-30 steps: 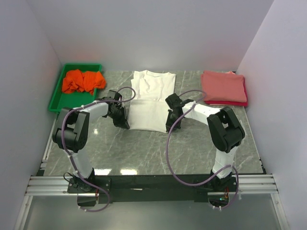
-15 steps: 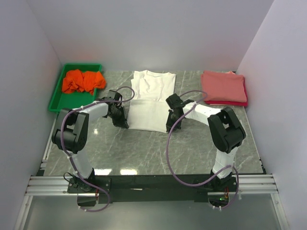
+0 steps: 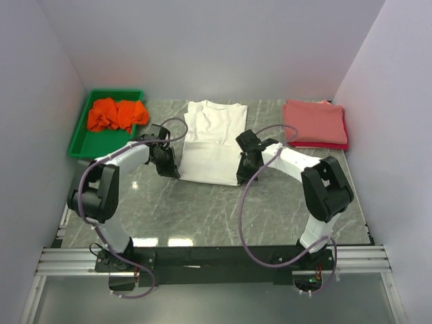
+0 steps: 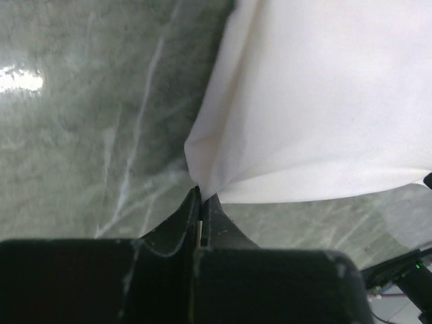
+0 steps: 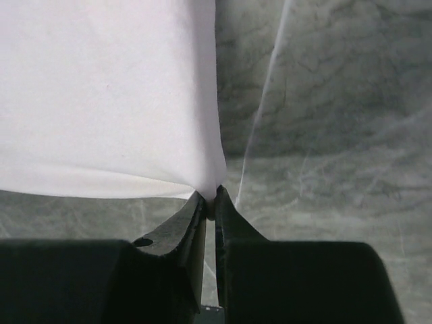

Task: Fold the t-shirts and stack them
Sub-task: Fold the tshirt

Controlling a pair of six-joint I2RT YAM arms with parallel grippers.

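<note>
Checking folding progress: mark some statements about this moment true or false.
1. The left claw and right claw each pinch a near corner of the white t-shirt. True.
2. The orange t-shirt is neatly folded. False: it sits crumpled in the green tray.
3. The pink t-shirt lies folded on a red t-shirt. True.
4. The white t-shirt is stacked on the pink one. False: it lies apart from it.

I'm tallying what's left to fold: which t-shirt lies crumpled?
The orange t-shirt, bunched up in the green tray at far left. The white t-shirt lies smoothed out mid-table; the salmon-pink t-shirt sits folded at right.
</note>
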